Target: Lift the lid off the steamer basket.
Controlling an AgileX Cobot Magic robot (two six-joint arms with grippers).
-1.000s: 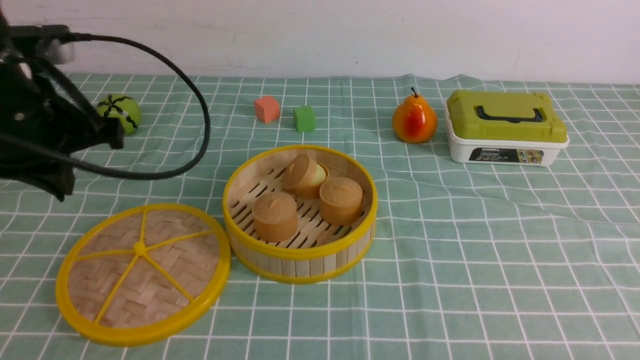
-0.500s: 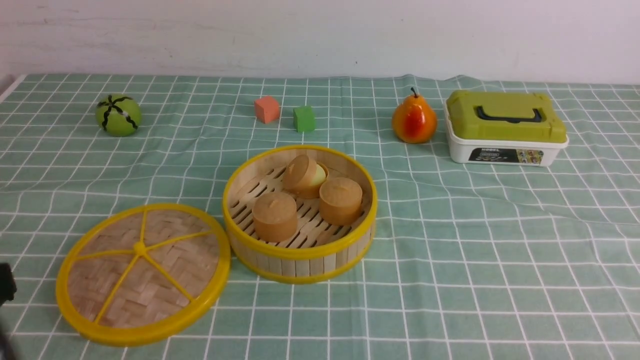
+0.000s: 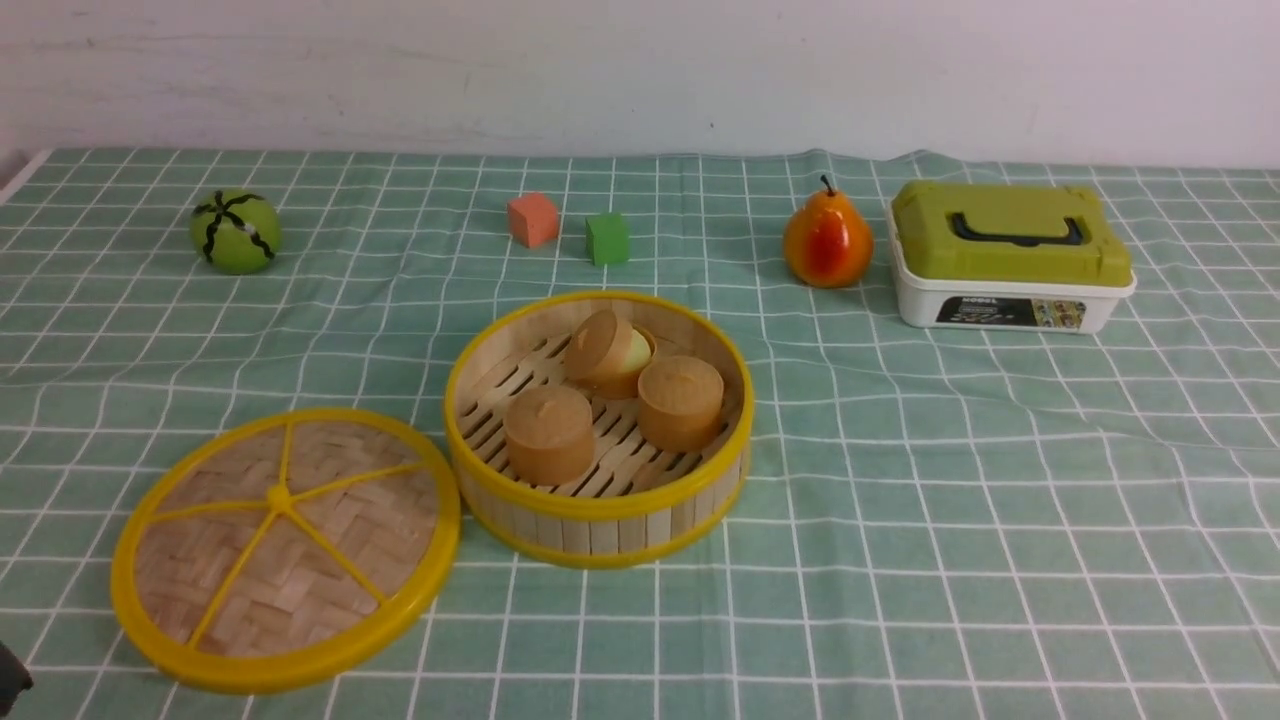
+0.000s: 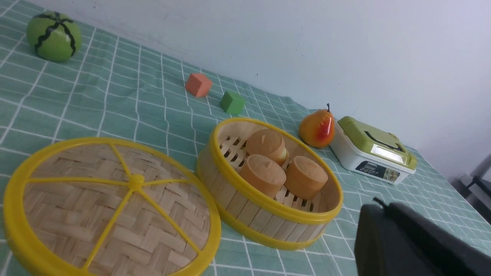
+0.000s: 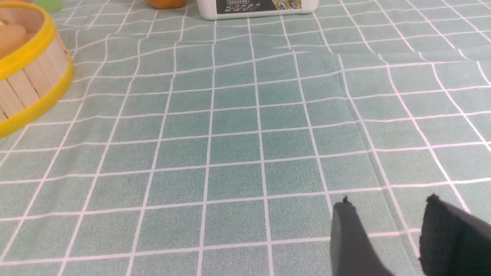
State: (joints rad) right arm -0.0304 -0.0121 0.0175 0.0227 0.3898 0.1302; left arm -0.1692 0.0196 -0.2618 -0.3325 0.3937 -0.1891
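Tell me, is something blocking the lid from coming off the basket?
No. The lid is already off, lying flat on the tablecloth to the left of the steamer basket, rims nearly touching. The basket is open, with three brown cakes inside.

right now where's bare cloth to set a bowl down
The widest bare patch is right of the yellow-rimmed bamboo steamer basket, in front of the orange-red pear and white box with green lid. It's crowded at front left, where the woven yellow-rimmed lid lies against the basket.

white box (image 3: 1010, 298) front label, print too small and blurred to read
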